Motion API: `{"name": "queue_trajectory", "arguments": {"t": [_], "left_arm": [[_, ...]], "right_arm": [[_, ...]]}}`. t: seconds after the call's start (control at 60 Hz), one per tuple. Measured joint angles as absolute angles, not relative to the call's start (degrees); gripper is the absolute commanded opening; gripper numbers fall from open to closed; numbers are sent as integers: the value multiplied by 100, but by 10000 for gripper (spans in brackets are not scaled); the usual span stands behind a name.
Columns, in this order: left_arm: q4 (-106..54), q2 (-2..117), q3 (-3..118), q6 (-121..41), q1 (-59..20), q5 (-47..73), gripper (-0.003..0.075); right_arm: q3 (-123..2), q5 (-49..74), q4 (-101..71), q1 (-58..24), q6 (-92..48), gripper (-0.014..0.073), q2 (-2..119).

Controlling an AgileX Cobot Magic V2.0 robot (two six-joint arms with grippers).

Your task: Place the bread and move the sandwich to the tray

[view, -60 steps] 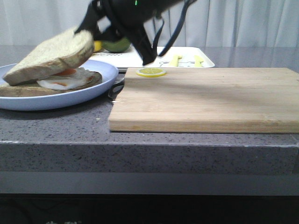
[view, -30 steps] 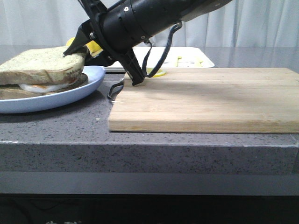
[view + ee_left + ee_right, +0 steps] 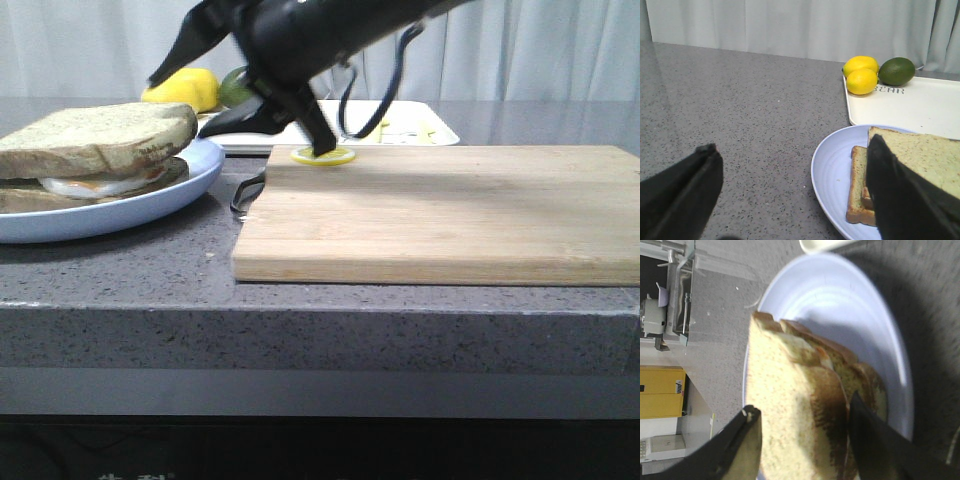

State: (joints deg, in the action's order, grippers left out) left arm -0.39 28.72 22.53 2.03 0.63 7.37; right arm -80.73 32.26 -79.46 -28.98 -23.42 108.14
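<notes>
The bread [image 3: 100, 138] lay flat as the top slice of the sandwich [image 3: 95, 165], over a white-and-orange fried egg [image 3: 100, 185] and a lower slice, all on a round pale blue plate [image 3: 120, 205] at the left of the grey speckled counter [image 3: 150, 270]. In the right wrist view the right gripper [image 3: 800, 440] had its jaws spread apart on either side of the top slice's edge, gripping nothing; in the front view it hung just right of the sandwich, above the plate's rim. The left gripper [image 3: 790, 195] was also wide open and empty, one dark finger [image 3: 900, 195] in front of the sandwich, the other well apart over bare counter. Behind the plate sat the white tray [image 3: 910, 102], with two lemons [image 3: 860, 75] and a green avocado [image 3: 896, 71] at its corner. A wooden cutting board [image 3: 440, 215] lay right of the plate, a lemon slice [image 3: 323, 155] at its far left corner.
</notes>
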Motion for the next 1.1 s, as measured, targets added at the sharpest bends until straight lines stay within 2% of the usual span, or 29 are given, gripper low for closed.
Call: {"name": "queue_trajectory", "arguments": {"t": [0.117, 0.183, 0.284, 0.367, 0.467, 0.65, 0.767, 1.101], "left_arm": [[-39, 2872, 2254, 203, 63, 737, 566], [-39, 2872, 2254, 203, 63, 737, 566], [-39, 2872, 2254, 203, 63, 737, 566], [-39, 2872, 2254, 203, 63, 737, 566], [-39, 2872, 2254, 203, 63, 737, 566], [-39, 2872, 2254, 203, 63, 737, 566], [-39, 2872, 2254, 203, 63, 737, 566], [-39, 2872, 2254, 203, 63, 737, 566]], "right_arm": [[-8073, 3592, -7503, -2569, -2342, 409, 10478], [-8073, 3801, -7087, -2368, -2342, 363, 10230], [-8073, 4022, -6232, -2095, -2270, 204, 9777], [-8073, 4252, -5383, -1902, -2039, 33, 9409], [-8073, 4659, -4141, -1612, -1663, -80, 8919], [-8050, 5474, -1967, -1015, -933, -70, 8174], [-7659, 5397, -1129, -810, -529, -70, 7622], [-4597, 3005, -692, -798, -375, -70, 5278]]}}
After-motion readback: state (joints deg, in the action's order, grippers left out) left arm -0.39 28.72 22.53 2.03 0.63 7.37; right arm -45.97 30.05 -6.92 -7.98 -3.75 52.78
